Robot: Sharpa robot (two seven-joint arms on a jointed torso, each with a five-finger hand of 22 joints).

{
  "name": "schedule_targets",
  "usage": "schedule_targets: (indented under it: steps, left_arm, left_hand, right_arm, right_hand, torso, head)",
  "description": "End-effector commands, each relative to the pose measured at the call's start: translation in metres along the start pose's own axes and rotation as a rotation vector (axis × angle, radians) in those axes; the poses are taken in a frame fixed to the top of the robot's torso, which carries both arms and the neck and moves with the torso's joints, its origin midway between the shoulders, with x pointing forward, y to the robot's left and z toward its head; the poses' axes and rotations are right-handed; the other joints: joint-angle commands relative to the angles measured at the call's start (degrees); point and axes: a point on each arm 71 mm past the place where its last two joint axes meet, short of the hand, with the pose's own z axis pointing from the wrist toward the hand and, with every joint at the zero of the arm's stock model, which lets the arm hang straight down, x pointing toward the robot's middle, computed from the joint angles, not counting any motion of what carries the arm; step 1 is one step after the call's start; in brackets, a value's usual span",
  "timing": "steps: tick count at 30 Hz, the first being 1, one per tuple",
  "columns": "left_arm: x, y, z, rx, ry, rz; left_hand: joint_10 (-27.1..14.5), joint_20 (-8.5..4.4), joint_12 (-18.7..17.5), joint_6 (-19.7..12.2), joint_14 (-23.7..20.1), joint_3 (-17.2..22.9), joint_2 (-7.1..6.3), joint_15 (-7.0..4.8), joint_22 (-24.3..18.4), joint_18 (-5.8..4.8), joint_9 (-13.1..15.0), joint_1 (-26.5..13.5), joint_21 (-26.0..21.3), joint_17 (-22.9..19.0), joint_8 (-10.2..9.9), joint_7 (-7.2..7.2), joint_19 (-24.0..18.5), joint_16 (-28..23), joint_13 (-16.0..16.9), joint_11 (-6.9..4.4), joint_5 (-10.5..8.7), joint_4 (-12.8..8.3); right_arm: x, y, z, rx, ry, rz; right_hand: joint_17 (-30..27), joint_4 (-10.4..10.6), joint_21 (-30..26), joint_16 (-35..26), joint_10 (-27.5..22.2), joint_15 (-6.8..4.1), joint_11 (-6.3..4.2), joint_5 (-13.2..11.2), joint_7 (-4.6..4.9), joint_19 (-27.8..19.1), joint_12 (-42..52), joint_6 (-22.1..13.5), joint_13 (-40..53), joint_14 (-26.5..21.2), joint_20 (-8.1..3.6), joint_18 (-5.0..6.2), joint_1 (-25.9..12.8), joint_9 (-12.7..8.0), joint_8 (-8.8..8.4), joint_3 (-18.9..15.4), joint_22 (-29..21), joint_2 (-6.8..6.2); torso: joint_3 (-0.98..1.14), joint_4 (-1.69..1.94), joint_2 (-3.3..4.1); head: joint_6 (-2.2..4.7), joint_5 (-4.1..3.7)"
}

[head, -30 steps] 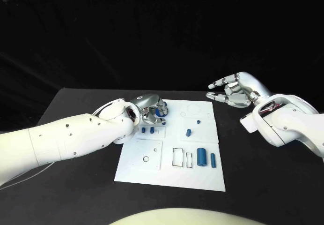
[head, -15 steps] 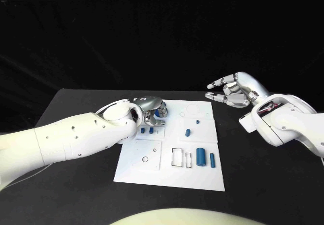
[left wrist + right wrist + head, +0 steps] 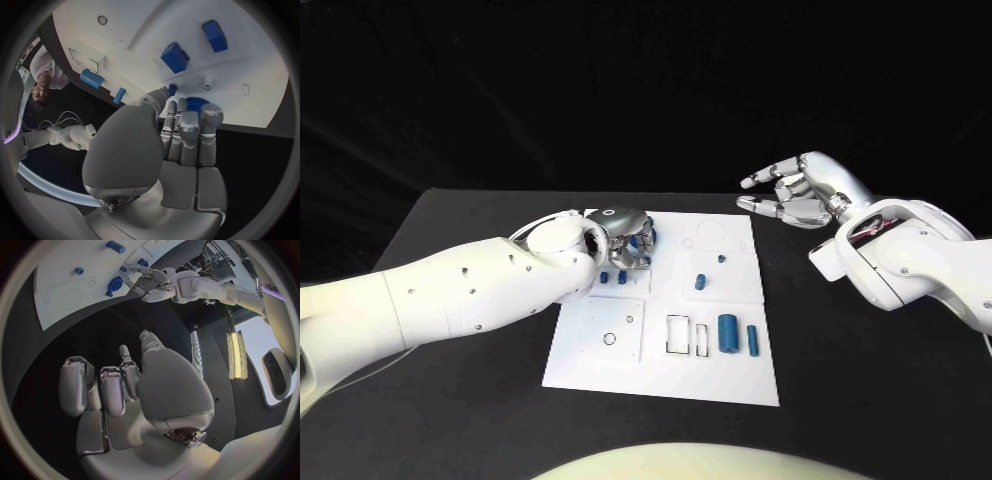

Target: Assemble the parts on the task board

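Observation:
The white task board (image 3: 668, 375) lies in the middle of the table. My left hand (image 3: 620, 238) is low over its far left corner. Its fingers (image 3: 187, 127) curl down onto a blue gear (image 3: 199, 103) with the thumb at the gear's side; the gear (image 3: 114, 285) sits at the fingertips on the board. Two small blue blocks (image 3: 617, 278) lie just nearer than the hand. A blue peg (image 3: 702, 283) and a smaller blue piece (image 3: 723, 260) lie mid-board. My right hand (image 3: 798, 195) is raised beyond the far right corner, fingers apart and holding nothing.
A thick blue cylinder (image 3: 730, 335) and a slim one (image 3: 754, 342) lie at the board's near right, beside two rectangular slots (image 3: 679, 336). A round hole (image 3: 612, 339) is at the near left. Black table (image 3: 877, 380) surrounds the board.
My left hand has sunk slightly toward the board's far left corner and its wrist has turned a little. The right hand has stayed where it was.

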Motion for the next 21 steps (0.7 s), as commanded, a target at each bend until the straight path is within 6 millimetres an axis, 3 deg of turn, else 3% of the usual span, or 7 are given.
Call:
schedule_targets:
  steps: [1, 21]
  left_arm:
    - [0.0018, -0.0016, 0.0015, -0.001, 0.025, 0.018]
    - [0.0066, -0.005, 0.0071, -0.006, 0.066, 0.018]
  left_hand:
    - [0.52, 0.0, -0.2, 0.44, 0.34, 0.45, 0.17, 0.01, 0.18, -1.17, -0.1, 0.39, 0.39, 0.15, -0.28, 0.08, 0.46, 0.45, -0.09, 0.08, -0.05, -0.02]
    - [2.19, -0.09, -1.53, 0.8, 0.41, 2.31, 0.86, -0.13, 1.2, -1.26, -1.18, 1.15, 1.28, 0.23, -1.36, 0.01, 0.54, 1.62, -0.78, -0.05, -0.1, -0.86]
  right_arm:
    - [0.001, 0.0015, -0.0001, -0.014, 0.004, -0.004]
    - [0.0022, 0.0025, 0.0004, -0.017, 0.007, -0.001]
  right_hand:
    - [8.98, 0.06, -0.22, -0.33, -0.27, -0.41, -0.04, 0.39, 0.04, -0.43, -0.36, 0.23, 4.02, 4.51, -0.15, 0.33, -0.41, -0.09, 0.2, -0.18, 6.8, 0.13]
    - [8.94, 0.02, -0.25, -0.37, -0.29, -0.42, -0.06, 0.47, 0.03, -0.43, -0.39, 0.25, 3.99, 4.5, -0.15, 0.33, -0.35, -0.09, 0.22, -0.15, 6.8, 0.18]
  torso:
    - [0.0, 0.04, -0.05]
    - [0.03, -0.04, -0.05]
  head:
    - [-0.11, 0.01]
    - [-0.17, 0.0]
